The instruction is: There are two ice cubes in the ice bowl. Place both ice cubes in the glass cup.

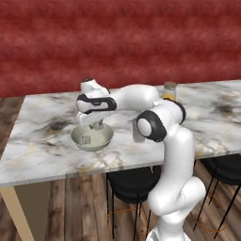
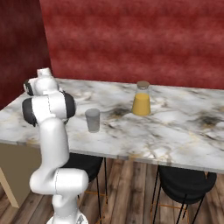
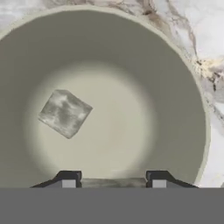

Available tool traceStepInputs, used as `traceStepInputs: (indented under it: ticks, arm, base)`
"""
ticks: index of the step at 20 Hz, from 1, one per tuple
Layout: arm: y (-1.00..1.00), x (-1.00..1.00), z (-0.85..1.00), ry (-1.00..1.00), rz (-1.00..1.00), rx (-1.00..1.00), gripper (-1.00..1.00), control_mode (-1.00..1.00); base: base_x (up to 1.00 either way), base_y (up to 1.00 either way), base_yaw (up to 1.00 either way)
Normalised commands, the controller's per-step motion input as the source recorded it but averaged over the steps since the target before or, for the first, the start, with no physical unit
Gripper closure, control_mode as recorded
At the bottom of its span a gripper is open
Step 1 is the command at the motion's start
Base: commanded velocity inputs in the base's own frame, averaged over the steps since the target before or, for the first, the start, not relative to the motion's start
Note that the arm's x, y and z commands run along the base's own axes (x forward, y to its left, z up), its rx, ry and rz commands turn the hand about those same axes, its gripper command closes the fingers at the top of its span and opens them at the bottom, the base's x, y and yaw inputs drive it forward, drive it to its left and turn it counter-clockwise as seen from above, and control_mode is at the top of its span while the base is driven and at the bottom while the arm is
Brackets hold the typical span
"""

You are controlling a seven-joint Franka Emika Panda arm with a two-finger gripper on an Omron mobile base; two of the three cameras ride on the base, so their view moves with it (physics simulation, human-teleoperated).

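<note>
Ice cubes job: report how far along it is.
Done: nothing yet; the glass cup looks empty. In hand: the gripper is down inside the ice bowl, shut on one ice cube between its fingertips. Left: carry that cube to the cup, then fetch the second ice cube lying on the bowl's floor.

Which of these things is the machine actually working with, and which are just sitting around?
In use:
- ice bowl
- loose ice cube in the bowl
- second ice cube between the pincer tips
- glass cup

Just there:
- amber bottle
- marble counter
- black stools
</note>
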Motion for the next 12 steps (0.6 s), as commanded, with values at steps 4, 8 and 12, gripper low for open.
traceStepInputs:
  ticks: [4, 8, 12]
  arm:
    - [-0.62, -0.57, 0.97, 0.0, -0.2, 0.07, 1.0, -1.0]
    - [-0.93, -0.5, 0.5, 0.0, -0.19, 0.01, 1.0, -1.0]
    - [-1.0, -0.35, 0.31, 0.0, -0.23, 0.0, 1.0, -1.0]
  base:
    - [0.0, 0.0, 0.0]
    - [0.0, 0.0, 0.0]
    - [0.0, 0.0, 0.0]
